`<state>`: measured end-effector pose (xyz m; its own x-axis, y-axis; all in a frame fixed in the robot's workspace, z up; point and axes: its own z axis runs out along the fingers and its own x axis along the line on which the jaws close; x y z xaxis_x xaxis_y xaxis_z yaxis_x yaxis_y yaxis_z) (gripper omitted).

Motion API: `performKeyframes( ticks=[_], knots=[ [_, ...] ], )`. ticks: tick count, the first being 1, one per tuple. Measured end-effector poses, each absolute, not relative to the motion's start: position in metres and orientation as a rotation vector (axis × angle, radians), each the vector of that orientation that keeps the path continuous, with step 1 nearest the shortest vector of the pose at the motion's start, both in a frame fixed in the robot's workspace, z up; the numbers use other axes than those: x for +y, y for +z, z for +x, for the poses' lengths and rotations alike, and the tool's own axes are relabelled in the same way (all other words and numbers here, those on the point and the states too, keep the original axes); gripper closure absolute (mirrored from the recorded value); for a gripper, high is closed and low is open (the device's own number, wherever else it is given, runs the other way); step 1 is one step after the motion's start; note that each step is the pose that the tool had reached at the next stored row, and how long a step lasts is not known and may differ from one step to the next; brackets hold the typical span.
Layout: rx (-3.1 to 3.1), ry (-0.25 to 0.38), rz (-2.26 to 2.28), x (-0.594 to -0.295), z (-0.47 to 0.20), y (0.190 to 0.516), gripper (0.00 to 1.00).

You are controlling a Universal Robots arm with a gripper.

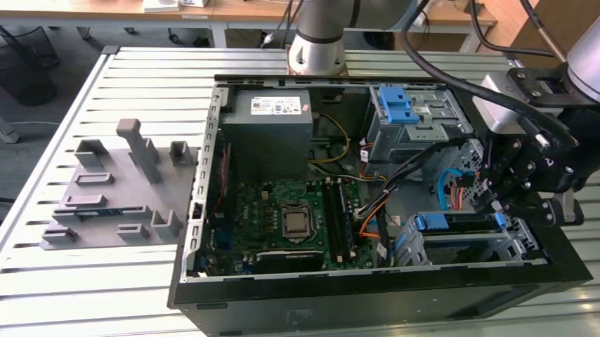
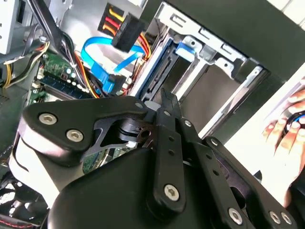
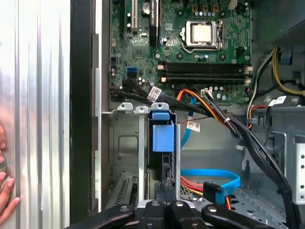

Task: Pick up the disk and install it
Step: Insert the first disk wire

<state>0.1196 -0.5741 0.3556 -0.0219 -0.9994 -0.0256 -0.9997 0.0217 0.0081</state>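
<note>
Blue plastic is being shown on the disk (image 3: 162,137), which is being held on its edge inside a metal cage (image 3: 125,143) in an open computer case (image 1: 375,298). The disk is being seen right in front of the tips of the claw (image 2: 155,104), with its near end just at those tips in both wrist views. The claw's fingers (image 2: 167,102) are being held narrow, very close together. The disk's edge is not being pinched between them; it cannot be told whether it is being touched.

Just beside the claw, a flat blue cable (image 3: 209,175) is being seen curled next to red and orange wires (image 3: 193,183). Past the disk, farther from the claw, a green board (image 3: 200,52) is being shown on the floor of the case. A grey box (image 1: 272,116) is being seen in the case corner well apart from the claw.

Outside the case, far from the claw, a grey tray of holders (image 1: 112,189) is being carried by a table of metal slats (image 1: 94,281). A person's hand (image 2: 286,126) is being seen on the other side of the case wall, near the claw.
</note>
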Motion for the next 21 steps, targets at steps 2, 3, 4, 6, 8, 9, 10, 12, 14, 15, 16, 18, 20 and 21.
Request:
performKeyframes(
  ticks=[2, 3, 4, 6, 8, 9, 10, 12, 14, 15, 16, 18, 20, 21],
  knots=[
    [2.236, 0.037, -2.188, -0.573, 0.12, 0.356, 0.89],
    [2.237, 0.036, -2.188, -0.573, 0.12, 0.357, 0.89],
    [2.236, 0.037, -2.188, -0.572, 0.12, 0.359, 0.89],
    [2.236, 0.037, -2.188, -0.57, 0.12, 0.362, 0.89],
    [2.236, 0.036, -2.188, -0.568, 0.12, 0.364, 0.89],
    [2.236, 0.035, -2.188, -0.566, 0.12, 0.366, 0.89],
    [2.236, 0.035, -2.188, -0.565, 0.12, 0.366, 0.89],
    [2.236, 0.035, -2.188, -0.563, 0.121, 0.366, 0.89],
    [2.236, 0.035, -2.188, -0.562, 0.124, 0.366, 0.89],
    [2.236, 0.034, -2.188, -0.562, 0.126, 0.366, 0.89],
    [2.236, 0.035, -2.188, -0.561, 0.128, 0.366, 0.89],
    [2.236, 0.035, -2.188, -0.561, 0.132, 0.366, 0.89],
    [2.236, 0.035, -2.188, -0.56, 0.136, 0.366, 0.89],
    [2.236, 0.035, -2.188, -0.56, 0.137, 0.366, 0.89]
  ],
)
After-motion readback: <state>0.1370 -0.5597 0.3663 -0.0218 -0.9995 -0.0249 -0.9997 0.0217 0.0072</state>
